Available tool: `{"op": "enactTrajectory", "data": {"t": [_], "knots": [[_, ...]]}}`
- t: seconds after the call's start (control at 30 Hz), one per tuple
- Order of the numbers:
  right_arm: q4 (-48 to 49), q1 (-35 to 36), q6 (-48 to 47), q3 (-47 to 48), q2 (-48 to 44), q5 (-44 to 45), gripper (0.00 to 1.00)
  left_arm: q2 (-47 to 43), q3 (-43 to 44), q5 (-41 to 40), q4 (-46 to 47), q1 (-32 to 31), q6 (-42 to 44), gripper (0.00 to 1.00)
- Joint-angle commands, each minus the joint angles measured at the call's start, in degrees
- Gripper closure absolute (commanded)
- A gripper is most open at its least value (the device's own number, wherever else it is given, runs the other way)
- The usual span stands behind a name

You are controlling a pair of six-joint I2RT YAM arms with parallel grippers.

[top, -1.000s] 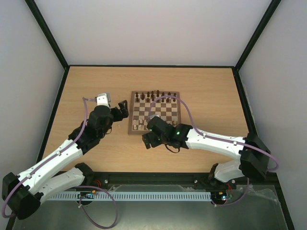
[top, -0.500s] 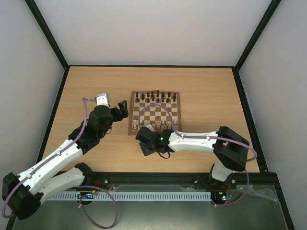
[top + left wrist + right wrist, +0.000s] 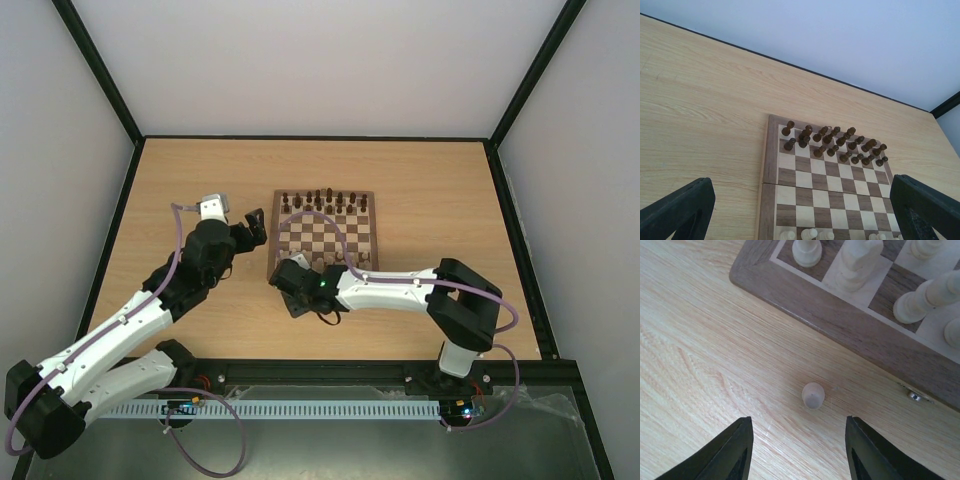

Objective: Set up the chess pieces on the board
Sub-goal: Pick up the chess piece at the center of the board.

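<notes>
Top external view, table [image 3: 200, 170]: a pale wooden surface is shown, on which everything below rests.
Board [image 3: 345, 235]: it is laid flat at mid-table, between the two arms.
Right arm [image 3: 400, 290]: it is stretched leftward along the board's near edge.
Left gripper [image 3: 256, 224]: it is held just beside the board's left edge. Its fingers are spread wide and nothing is gripped.
Right gripper [image 3: 799, 427]: it is held low over the table off the board's near left corner. Its fingers are parted wider than the pawn and nothing is gripped.
Dark pieces [image 3: 832, 145]: these are ranked in the two far rows.
Pale pieces [image 3: 855, 262]: several are stood on the near rows.
Loose pale pawn [image 3: 813, 394]: it is seen on bare table just beside the board's border, ahead of the right fingertips and in line with the gap, touching neither.
Risk: the pawn may be missed or flicked away if the fingers are closed before they are brought round it. Its small round shape would let it roll. Neighbouring pale pieces could be toppled during placement.
Hidden: in the top view, the pawn and the near rows are covered by the right arm. The pale row is cut off in the left wrist view. The vacant square cannot be identified, nor whether the pawn is upright.
</notes>
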Motion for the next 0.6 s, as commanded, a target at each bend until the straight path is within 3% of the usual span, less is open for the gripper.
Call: {"op": "enactTrajectory", "data": {"t": [0.0, 0.3, 0.57], "knots": [[-3.0, 0.1, 0.4, 1.4, 1.5, 2.2, 0.51, -0.2, -0.5, -0.6, 0.2, 0.4, 0.0, 0.01], [-3.2, -0.7, 0.0, 3.2, 4.1, 2.3, 0.62, -0.1, -0.5, -0.3, 0.3, 0.5, 0.1, 0.01], [-3.8, -1.4, -0.4, 4.5, 5.7, 2.2, 0.63, 0.0, -0.5, 0.1, 0.4, 0.4, 0.1, 0.01]]}}
